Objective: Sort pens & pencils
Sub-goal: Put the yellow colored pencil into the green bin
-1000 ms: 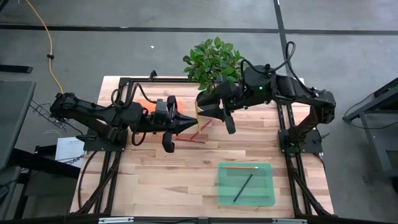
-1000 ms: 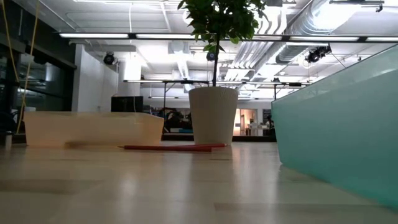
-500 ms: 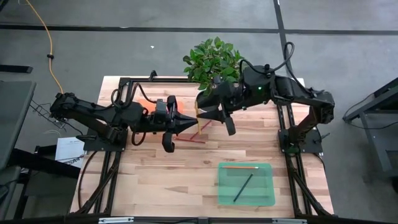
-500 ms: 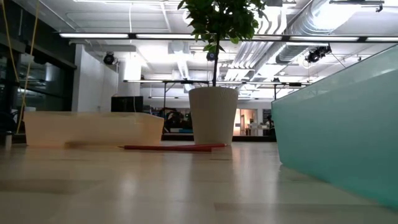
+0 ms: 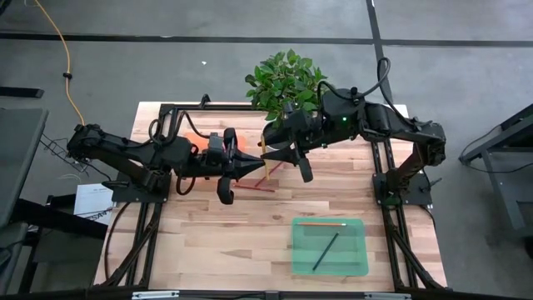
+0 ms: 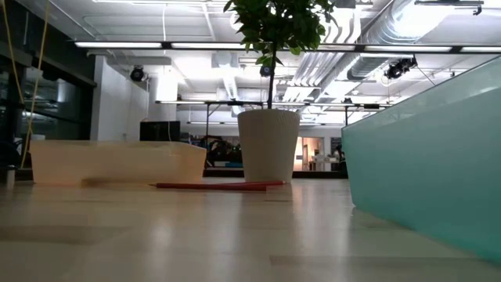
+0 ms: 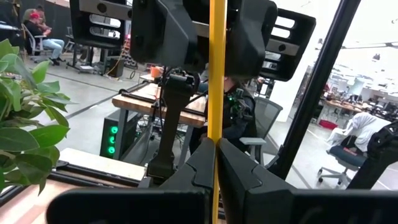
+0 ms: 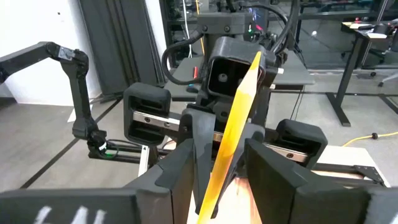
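Left arm: I see it stretched high from the bench's left edge toward the middle, its left gripper (image 5: pixel 256 165) pointing right.
Left jaws: clenched on a yellow pencil (image 7: pixel 216 68), which stands upright between the fingers (image 7: pixel 193 163) in the left wrist view.
Right arm: it reaches in from the right edge, elbow raised, with the right gripper (image 5: pixel 275 156) facing the left one just beside the plant (image 5: pixel 286 80).
Right jaws: partly open, one finger on either side of the same yellow pencil (image 8: pixel 231 135); I can't tell if they touch it.
Bench (image 5: pixel 208 237): pale wood planks; a red pencil (image 5: pixel 260 187) lies flat near the middle, below both grippers.
Green tray (image 5: pixel 360 250): near the front right corner, holding an orange-tan pencil (image 5: pixel 321 223) and a dark pen (image 5: pixel 326 251).
Orange tray (image 5: pixel 196 142): near the left arm, mostly hidden by it.
Room: grey floor around the bench; in the low view, ceiling lights and the plant's white pot (image 6: pixel 268 146); seated people show far off in the left wrist view.
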Tool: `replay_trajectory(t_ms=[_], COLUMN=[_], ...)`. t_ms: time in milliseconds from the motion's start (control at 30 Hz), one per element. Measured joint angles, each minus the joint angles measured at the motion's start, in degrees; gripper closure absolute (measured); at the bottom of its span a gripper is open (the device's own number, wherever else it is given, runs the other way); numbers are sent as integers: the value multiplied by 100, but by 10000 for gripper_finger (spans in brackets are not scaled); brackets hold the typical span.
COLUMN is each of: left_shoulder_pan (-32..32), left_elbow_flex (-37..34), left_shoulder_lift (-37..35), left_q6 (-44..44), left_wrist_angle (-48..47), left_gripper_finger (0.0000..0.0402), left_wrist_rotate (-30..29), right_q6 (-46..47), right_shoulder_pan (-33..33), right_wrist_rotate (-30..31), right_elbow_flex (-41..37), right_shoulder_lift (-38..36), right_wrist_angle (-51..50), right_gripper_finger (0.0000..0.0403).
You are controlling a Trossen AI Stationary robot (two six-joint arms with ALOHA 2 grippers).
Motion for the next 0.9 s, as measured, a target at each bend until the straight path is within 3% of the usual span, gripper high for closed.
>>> replay_trajectory(t_ms=[200,633,900], left_shoulder_pan=[0,2,2], left_elbow_flex=[0,0,0], left_shoulder_lift=[0,0,-4], left_q6=[0,111,153], left_wrist_angle=[0,61,-57], left_gripper_finger=[401,401,401], left_wrist_rotate=[2,0,-5], right_q6=[-18,-136,-174], right_shoulder_pan=[0,-31,-31], right_wrist_rotate=[16,28,40], right_elbow_flex=[0,0,0], right_shoulder_lift=[0,-2,-2], right_wrist_angle=[2,2,-23], right_gripper_finger=[293,389,392])
